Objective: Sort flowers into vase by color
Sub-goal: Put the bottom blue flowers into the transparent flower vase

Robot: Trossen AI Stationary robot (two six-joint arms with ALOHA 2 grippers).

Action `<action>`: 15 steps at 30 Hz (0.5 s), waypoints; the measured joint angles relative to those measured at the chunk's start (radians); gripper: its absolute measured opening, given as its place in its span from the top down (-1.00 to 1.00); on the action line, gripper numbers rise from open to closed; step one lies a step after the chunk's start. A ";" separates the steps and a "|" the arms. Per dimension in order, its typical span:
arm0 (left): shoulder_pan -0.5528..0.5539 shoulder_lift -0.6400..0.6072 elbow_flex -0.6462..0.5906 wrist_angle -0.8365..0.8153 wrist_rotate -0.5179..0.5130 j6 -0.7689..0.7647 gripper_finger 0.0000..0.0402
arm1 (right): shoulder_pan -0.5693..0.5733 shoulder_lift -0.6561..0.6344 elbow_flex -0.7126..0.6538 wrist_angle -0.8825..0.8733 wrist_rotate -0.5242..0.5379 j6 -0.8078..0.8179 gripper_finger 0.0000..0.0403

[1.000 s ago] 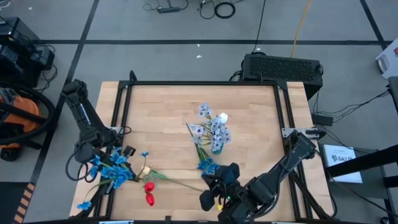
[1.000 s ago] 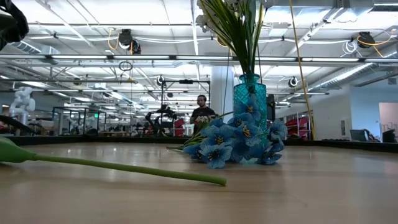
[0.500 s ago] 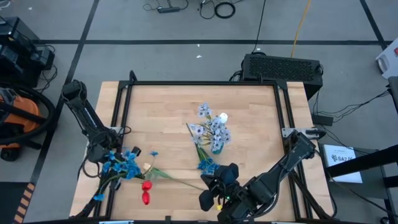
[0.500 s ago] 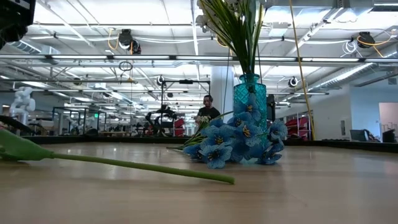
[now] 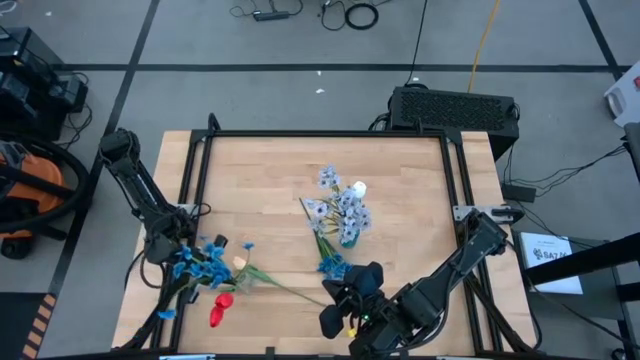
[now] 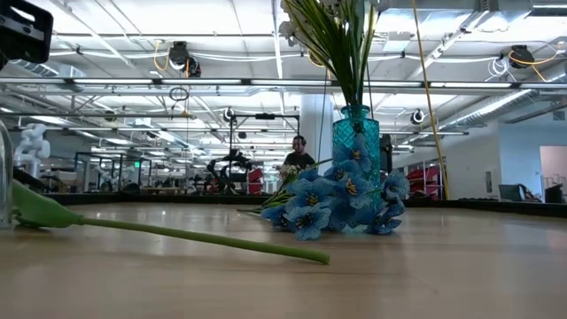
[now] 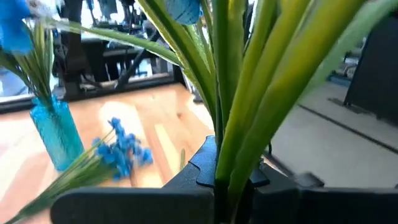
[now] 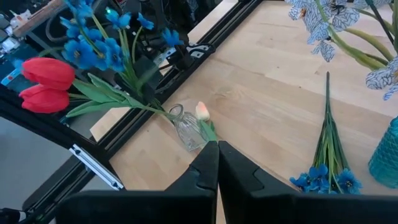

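The left gripper (image 5: 172, 250), at about eight o'clock on the wooden table (image 5: 270, 180), clamps a bunch of green stems (image 7: 249, 106) between its fingers, its arm reaching in from the table's left edge with the elbow raised outside the frame rail. From the held bunch fan bright blue sprays (image 5: 200, 262) and red tulips (image 5: 218, 310), the blooms spreading toward six o'clock; a cream-white tulip lies on the table. A small clear glass vase (image 8: 185, 129) stands upright beside the bunch. The right gripper (image 5: 345, 300) rests near six o'clock, arm folded low along the near edge, fingers pressed together on nothing. At centre, a teal glass vase (image 6: 356, 142) stands upright holding pale grey-blue sprays (image 5: 340, 205); another bright blue spray (image 6: 332, 204) lies flat against its base.
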 joint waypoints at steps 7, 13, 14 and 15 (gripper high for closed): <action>-0.001 0.000 0.000 -0.005 0.000 -0.023 0.91 | -0.014 0.000 0.000 0.014 0.001 -0.002 1.00; -0.002 -0.006 0.015 0.070 0.001 -0.017 0.92 | -0.028 0.000 0.000 0.018 0.000 -0.003 1.00; -0.002 -0.013 0.022 0.069 0.004 -0.017 0.92 | -0.030 0.000 0.000 0.018 0.000 -0.003 1.00; -0.002 -0.023 0.031 0.067 0.006 -0.017 0.93 | -0.030 0.000 0.000 0.018 0.000 -0.003 1.00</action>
